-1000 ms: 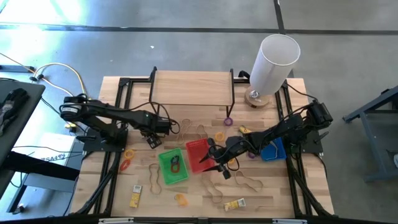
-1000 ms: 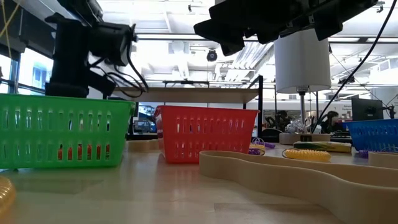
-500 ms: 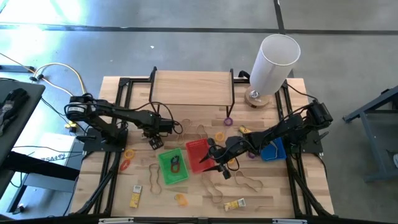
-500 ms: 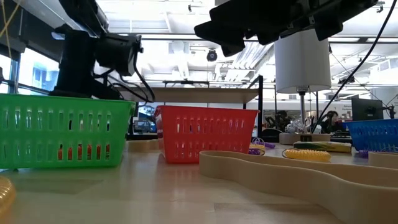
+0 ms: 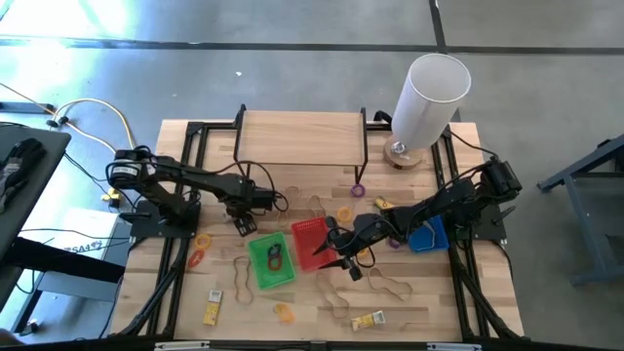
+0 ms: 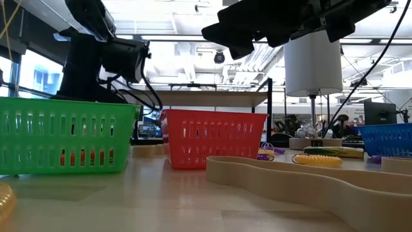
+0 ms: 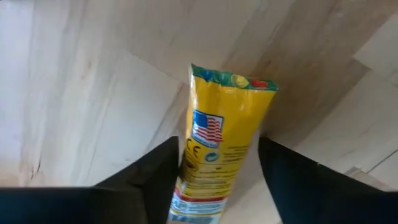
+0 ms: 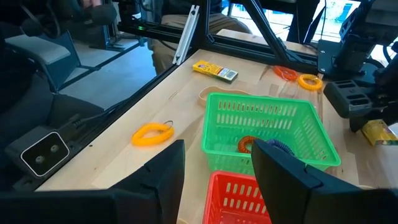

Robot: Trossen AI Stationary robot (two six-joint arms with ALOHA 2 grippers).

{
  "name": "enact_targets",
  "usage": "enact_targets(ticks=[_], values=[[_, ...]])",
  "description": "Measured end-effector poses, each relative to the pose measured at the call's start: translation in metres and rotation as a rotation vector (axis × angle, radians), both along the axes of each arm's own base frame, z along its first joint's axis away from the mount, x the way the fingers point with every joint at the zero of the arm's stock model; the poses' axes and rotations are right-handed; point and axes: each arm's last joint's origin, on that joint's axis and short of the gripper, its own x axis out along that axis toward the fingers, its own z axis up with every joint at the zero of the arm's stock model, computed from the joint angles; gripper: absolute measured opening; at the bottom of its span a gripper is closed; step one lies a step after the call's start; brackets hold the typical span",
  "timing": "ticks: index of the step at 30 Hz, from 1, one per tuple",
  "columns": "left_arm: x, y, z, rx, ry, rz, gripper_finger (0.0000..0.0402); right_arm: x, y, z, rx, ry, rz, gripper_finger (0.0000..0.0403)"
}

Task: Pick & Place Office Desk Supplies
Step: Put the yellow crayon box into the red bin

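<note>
My left gripper hangs just beyond the far left corner of the green basket, closing on a yellow packet with a small flag print. My right gripper hovers open and empty at the near edge of the red basket; in the right wrist view its fingers are spread above both baskets. An orange ring lies in the green basket. Loose on the wood lie a yellow ring, a red ring, two packets and tan rubber-band loops. My left gripper has the yellow packet between its two open fingers, one on each long side, at the end nearer the wrist. The fingers come from above, pointing down, and lie along the packet. The packet lies below the gripper, still on the table.
A blue basket sits to the right of the red one. A tall white cylinder stands at the far right corner beside a raised wooden shelf. Purple and orange rings lie behind the baskets. Black frame rails line both table sides.
My left gripper has come down a little toward the table and begun closing on the packet. The right arm has kept still.
</note>
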Motion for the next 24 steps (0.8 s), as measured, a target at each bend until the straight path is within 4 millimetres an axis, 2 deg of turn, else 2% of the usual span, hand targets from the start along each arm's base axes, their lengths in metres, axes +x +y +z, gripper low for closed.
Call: enact_targets(ticks=[5,9,17,24], values=[[0.000,-0.002,0.000,-0.009,-0.006,-0.005,0.0137,0.000,0.000,0.000,0.000,0.000,0.000,0.0174],[0.002,-0.004,0.003,-0.008,0.002,-0.016,0.0109,0.000,0.000,0.000,0.000,0.000,0.000,0.0174],[0.002,-0.013,0.013,0.043,0.063,-0.055,0.0103,0.000,0.000,0.000,0.011,0.003,-0.004,0.0174],[0.010,-0.029,0.035,0.108,0.069,-0.102,0.0104,0.000,0.000,0.001,0.044,0.013,-0.017,0.0174]])
